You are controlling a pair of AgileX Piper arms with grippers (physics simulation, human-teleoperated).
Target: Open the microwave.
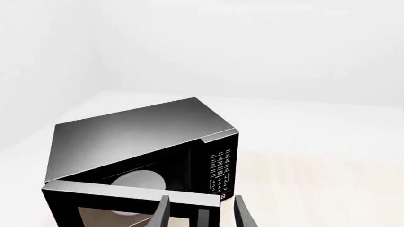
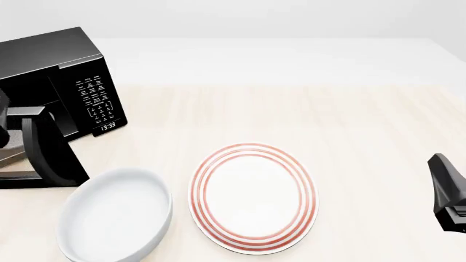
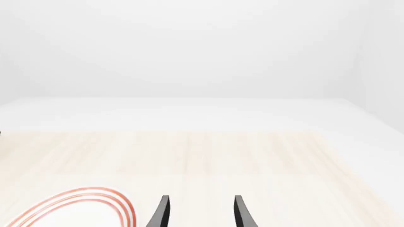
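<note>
We find the microwave at about ten o'clock on the worktop, and its door already swung well out from the body, so that the white turntable shows in the cavity behind it. By our reckoning the opening is largely done; what remains, at most, is to push the door wider and draw the arm clear. In the left wrist view the left tool has its fingers spread, with the door's free edge between or just behind them; we cannot tell whether they touch it. The right tool hangs at four o'clock, also spread and holding nothing, well apart from the microwave. A white bowl and a red-ringed plate lie at seven and six o'clock, untouched.
</note>
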